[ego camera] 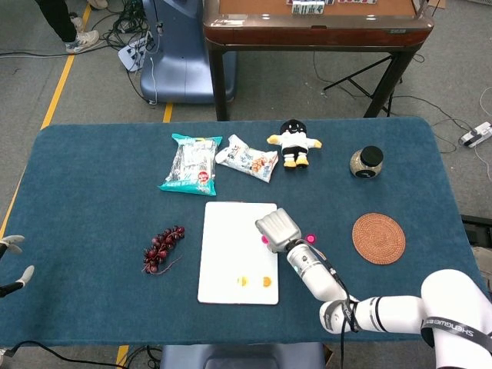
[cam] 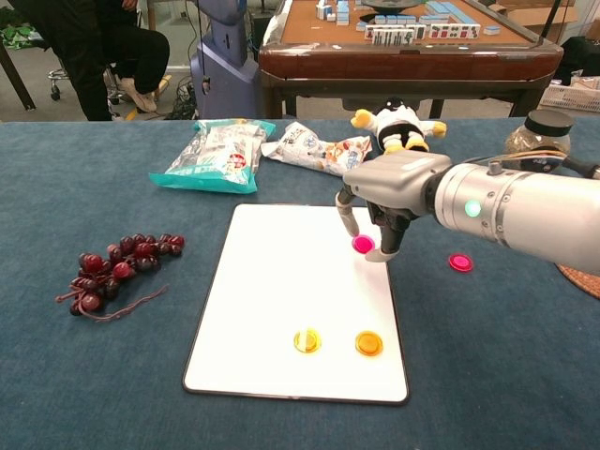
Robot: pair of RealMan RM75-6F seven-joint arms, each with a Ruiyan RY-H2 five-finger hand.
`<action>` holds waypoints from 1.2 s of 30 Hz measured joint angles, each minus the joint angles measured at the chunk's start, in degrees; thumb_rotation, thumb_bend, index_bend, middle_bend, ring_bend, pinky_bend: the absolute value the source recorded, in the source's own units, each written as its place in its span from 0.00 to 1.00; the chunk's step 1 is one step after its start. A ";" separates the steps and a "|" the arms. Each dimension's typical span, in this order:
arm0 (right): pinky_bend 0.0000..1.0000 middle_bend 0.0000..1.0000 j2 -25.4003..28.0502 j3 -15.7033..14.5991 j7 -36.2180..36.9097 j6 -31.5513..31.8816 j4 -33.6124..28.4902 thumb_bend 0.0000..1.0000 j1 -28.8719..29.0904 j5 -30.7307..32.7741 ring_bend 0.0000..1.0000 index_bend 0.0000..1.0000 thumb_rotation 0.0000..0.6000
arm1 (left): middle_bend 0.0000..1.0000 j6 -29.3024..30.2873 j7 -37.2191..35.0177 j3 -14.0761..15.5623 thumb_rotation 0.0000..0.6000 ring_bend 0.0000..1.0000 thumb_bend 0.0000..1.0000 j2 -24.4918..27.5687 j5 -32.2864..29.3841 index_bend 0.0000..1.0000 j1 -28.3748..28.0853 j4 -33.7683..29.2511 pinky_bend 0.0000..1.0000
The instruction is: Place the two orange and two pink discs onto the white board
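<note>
A white board (cam: pixel 281 291) (ego camera: pixel 231 254) lies in the middle of the blue table. Two orange discs (cam: pixel 307 340) (cam: pixel 368 343) sit near its front edge, also seen as orange discs (ego camera: pixel 242 281) (ego camera: pixel 267 281) in the head view. My right hand (cam: pixel 380 192) (ego camera: pixel 278 229) hovers over the board's right part and pinches a pink disc (cam: pixel 362 245) (ego camera: pixel 264 241) between thumb and finger. A second pink disc (cam: pixel 459 262) (ego camera: pixel 310 237) lies on the cloth to the right of the board. My left hand (ego camera: pixel 11 265) shows at the far left edge of the head view, fingers apart, holding nothing.
Grapes (cam: pixel 112 267) lie left of the board. Two snack bags (cam: pixel 216 150) (cam: pixel 314 148), a plush toy (cam: pixel 398 127) and a jar (cam: pixel 536 142) stand behind it. A woven coaster (ego camera: pixel 378 238) is at the right. A mahjong table (cam: pixel 403 47) stands beyond.
</note>
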 measured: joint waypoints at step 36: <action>1.00 1.00 8.90 -4.09 2.12 4.07 -3.64 0.17 -4.84 0.27 1.00 0.39 1.00 | 0.45 -0.45 0.80 0.09 1.00 0.29 0.27 -0.38 -0.19 0.38 -0.18 0.20 0.47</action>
